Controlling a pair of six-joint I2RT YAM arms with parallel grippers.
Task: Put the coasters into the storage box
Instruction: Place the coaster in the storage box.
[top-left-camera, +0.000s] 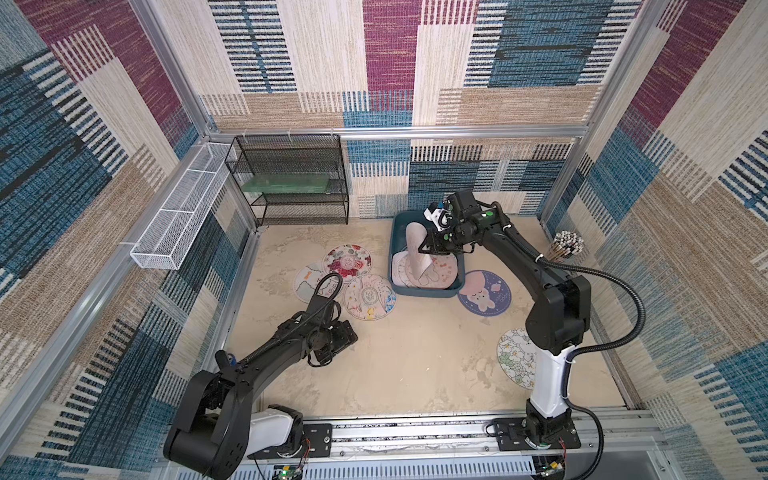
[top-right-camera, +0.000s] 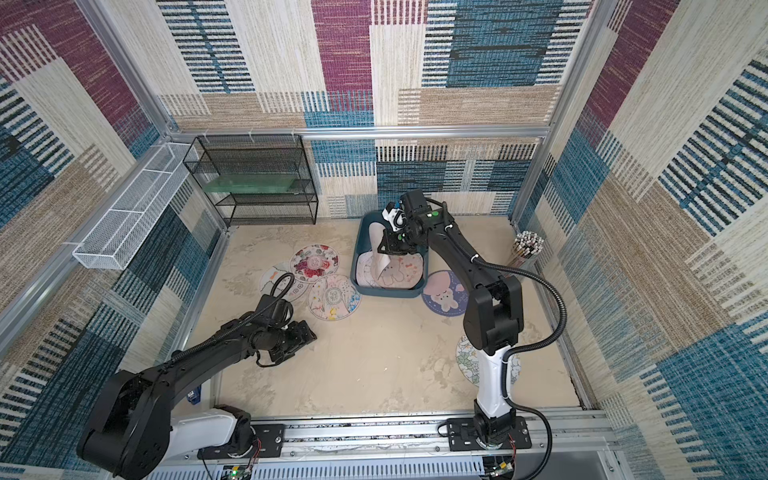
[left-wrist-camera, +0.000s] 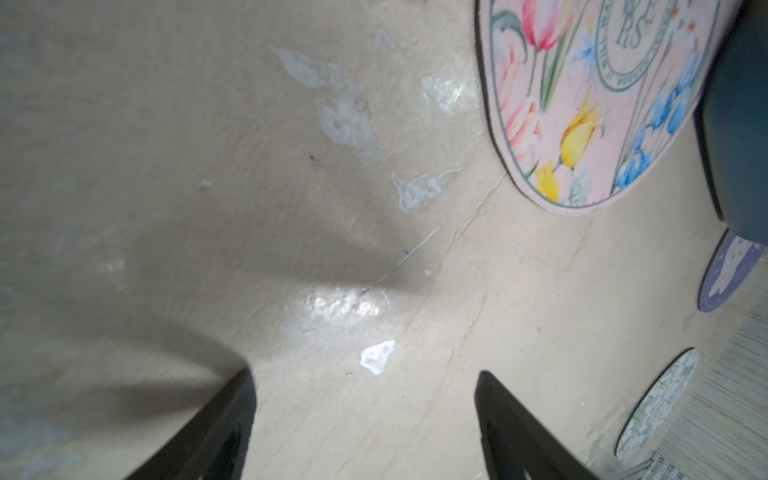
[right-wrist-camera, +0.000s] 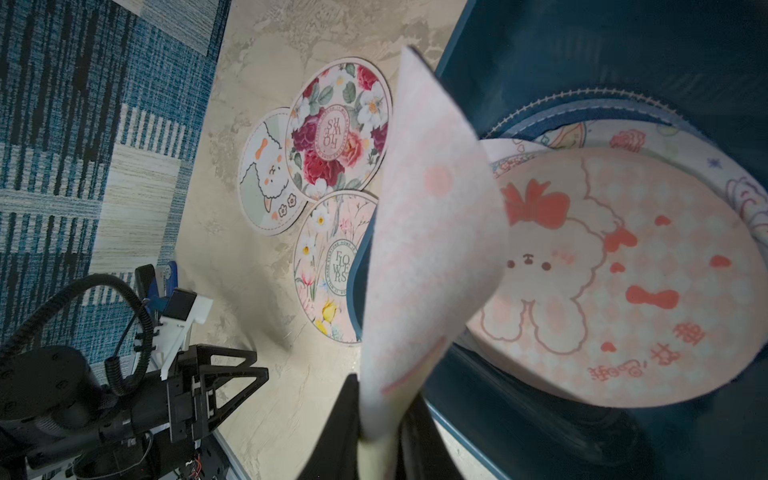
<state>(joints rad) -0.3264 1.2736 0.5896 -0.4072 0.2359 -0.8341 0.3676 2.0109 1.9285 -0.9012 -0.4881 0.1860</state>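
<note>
**Right arm holding a coaster over the box**

I am watching the right gripper (top-left-camera: 426, 249) clamping a pale pink coaster (top-left-camera: 414, 249) by its edge. The mat is bending and hanging upright over the storage box (top-left-camera: 424, 293). I cannot tell whether its lower edge is touching the mats inside.

The box is sitting toward the back of the table (top-left-camera: 415, 374) and holding several coasters, with a pink bunny coaster (right-wrist-camera: 623, 270) lying on top.

The left gripper (left-wrist-camera: 365, 374) is poised low over bare table, jaws standing apart with nothing between them.

Outside the box, a rose coaster (top-left-camera: 348, 262) is overlapping a lamb coaster (top-left-camera: 308, 281), with a tulip coaster (top-left-camera: 370, 297) beside them. A blue rabbit coaster (top-left-camera: 484, 293) is lying just beside the box. A white-flower coaster (top-left-camera: 514, 357) is lying partly hidden behind the right arm.
</note>
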